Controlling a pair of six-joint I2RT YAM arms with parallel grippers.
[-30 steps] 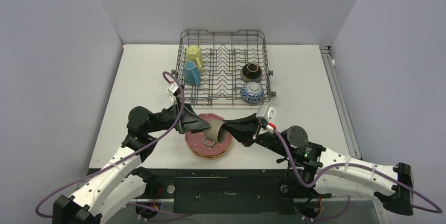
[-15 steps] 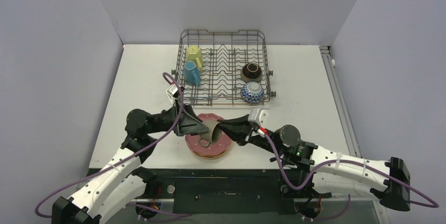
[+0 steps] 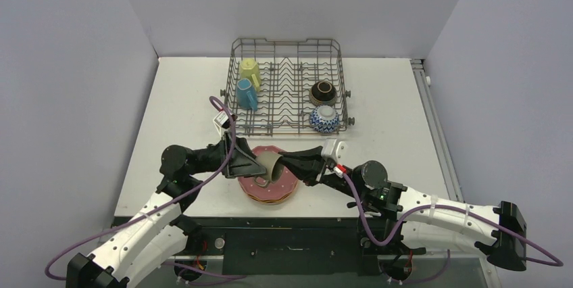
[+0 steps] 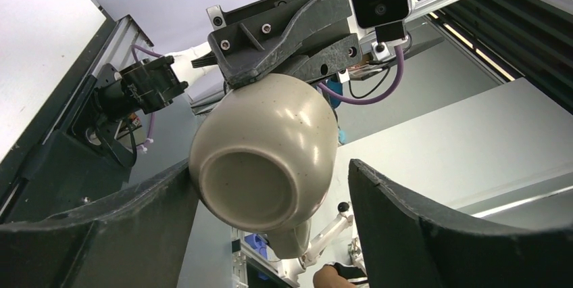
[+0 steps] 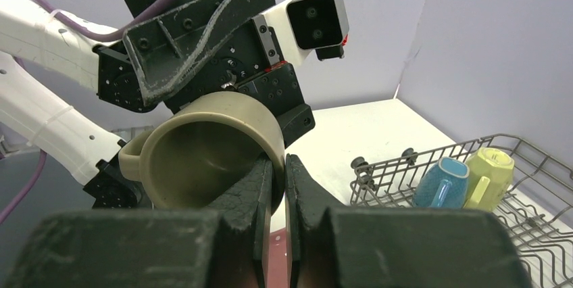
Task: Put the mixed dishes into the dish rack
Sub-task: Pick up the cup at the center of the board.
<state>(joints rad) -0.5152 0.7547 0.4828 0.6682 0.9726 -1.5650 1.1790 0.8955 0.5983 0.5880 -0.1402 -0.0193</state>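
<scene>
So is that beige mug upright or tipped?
Tipped sideways: the mug has its mouth facing the right gripper, which pinches its rim, and its base faces the left gripper.

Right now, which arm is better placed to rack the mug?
Probably left: the left pincer straddles the mug, nearer the blue mug in the dish rack; the right pincer only pinches the rim.

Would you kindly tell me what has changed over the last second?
The right gripper, shut on the rim of the grey-olive mug, carried it slightly left, deeper between the jaws of the left gripper, which have started narrowing around its base; a gap remains on one side. The plate stack, the dish rack and its mugs and bowls stayed put.
</scene>
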